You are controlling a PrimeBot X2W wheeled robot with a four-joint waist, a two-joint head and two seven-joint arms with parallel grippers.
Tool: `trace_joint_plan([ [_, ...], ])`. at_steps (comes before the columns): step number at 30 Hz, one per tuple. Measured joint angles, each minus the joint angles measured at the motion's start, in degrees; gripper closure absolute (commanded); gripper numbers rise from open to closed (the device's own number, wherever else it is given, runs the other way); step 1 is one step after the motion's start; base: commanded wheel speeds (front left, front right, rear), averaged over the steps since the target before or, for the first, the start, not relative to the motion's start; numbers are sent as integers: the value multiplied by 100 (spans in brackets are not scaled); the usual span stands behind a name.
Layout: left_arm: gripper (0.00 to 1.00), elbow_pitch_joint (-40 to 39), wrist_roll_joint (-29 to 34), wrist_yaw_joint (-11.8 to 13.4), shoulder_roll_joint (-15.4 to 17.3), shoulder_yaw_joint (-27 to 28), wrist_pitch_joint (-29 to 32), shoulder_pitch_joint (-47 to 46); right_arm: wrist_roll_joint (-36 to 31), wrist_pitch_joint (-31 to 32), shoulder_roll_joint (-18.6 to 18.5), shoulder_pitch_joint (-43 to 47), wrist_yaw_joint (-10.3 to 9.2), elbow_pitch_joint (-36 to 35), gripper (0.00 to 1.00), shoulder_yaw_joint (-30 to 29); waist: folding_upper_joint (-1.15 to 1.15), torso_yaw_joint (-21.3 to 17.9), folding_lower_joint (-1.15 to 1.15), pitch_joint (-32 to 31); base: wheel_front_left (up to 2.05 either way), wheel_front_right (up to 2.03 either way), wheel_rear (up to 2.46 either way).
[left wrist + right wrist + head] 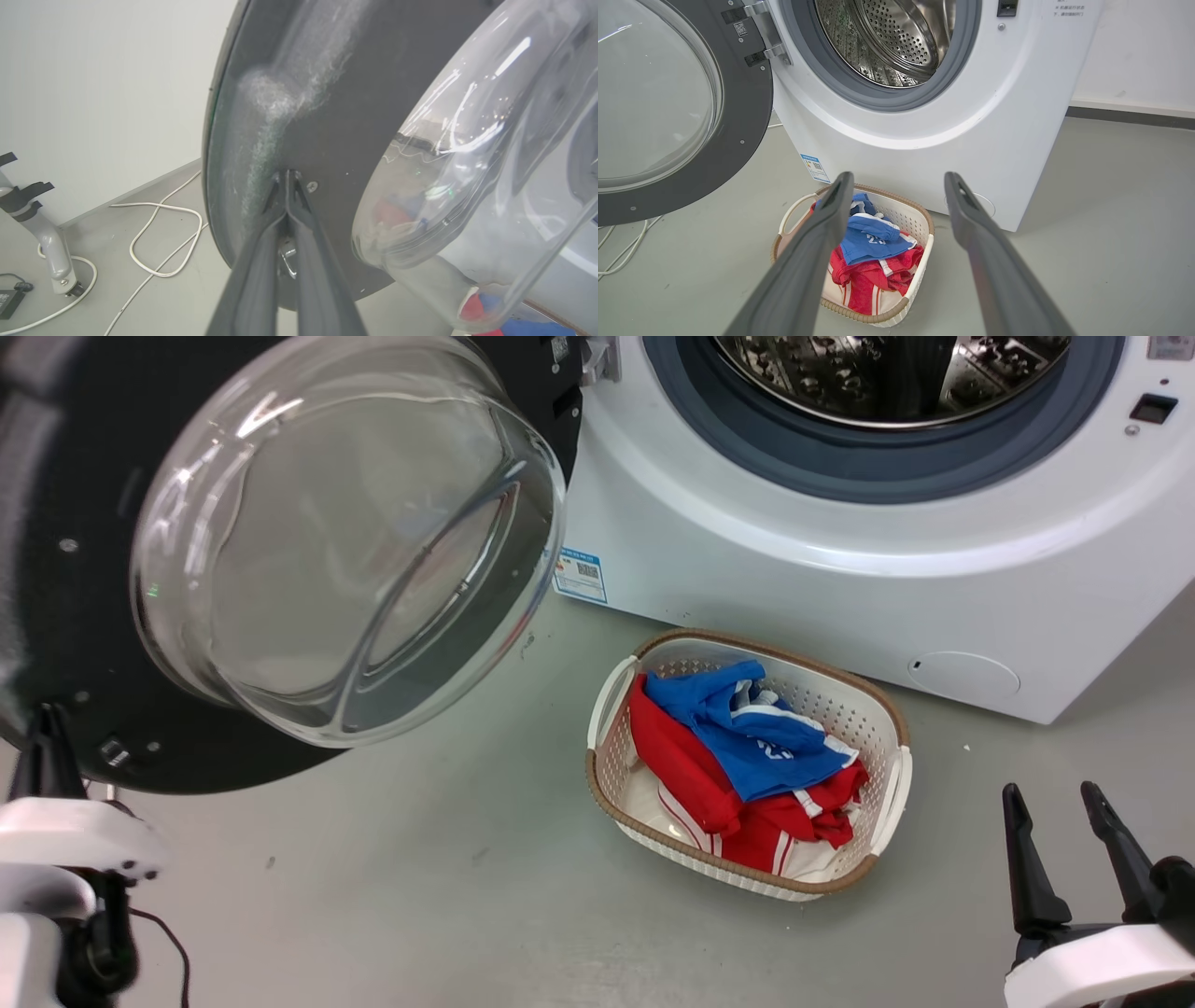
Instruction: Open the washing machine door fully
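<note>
We have the washing machine door [65,644] standing wide open, off to the left of the washing machine [840,579], hung on the metal hinge [768,32] at the left edge of the opening; inner face toward us, clear glass bowl [345,551] bulging out; steel drum [896,42] open to view inside the grey gasket [878,467]. Left gripper [287,176]: jaws pressed together at the tips, nothing visibly between them; tips right at the door's black inner ring, beside a small screw [312,186], between the door's outer rim and the bowl; we cannot tell whether they actually touch the surface; a shiny metal part [286,255] shows in the slit between the fingers lower down, identity unclear. Right gripper [899,183]: jaws spread wide, empty, above the grey floor [420,896], well apart from the door; in the right wrist view it points toward the washer's lower front. Basket sits on the floor just in front of the washer, below the opening; red garment [691,765] inside with a blue garment [747,737] on top. Blue label [580,576] low on the washer's front left corner; round hatch [963,675] low on the front right. Left wrist view also has a white cable [159,275] looped on the floor and a grey post [49,242] by the wall.
</note>
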Motion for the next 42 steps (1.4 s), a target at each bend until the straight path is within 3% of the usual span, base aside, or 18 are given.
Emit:
trace_joint_plan([
  [10,100,935,-114,-383,364,93,-99,-643,8,56,-85,-133,0,-70,0,-21,0,-81,0,202,0,0,0],
  [16,100,1187,-75,-452,401,30,-215,-750,10,58,-87,-147,0,-56,0,-25,0,-111,0,145,0,0,0],
  [25,100,836,96,-319,81,-134,-457,-294,10,26,30,-70,0,34,0,-47,0,-56,0,-142,0,0,0],
  [42,100,-555,538,-38,-606,-1065,-419,1167,35,-98,199,207,0,259,0,134,0,101,0,-1011,0,0,0],
])
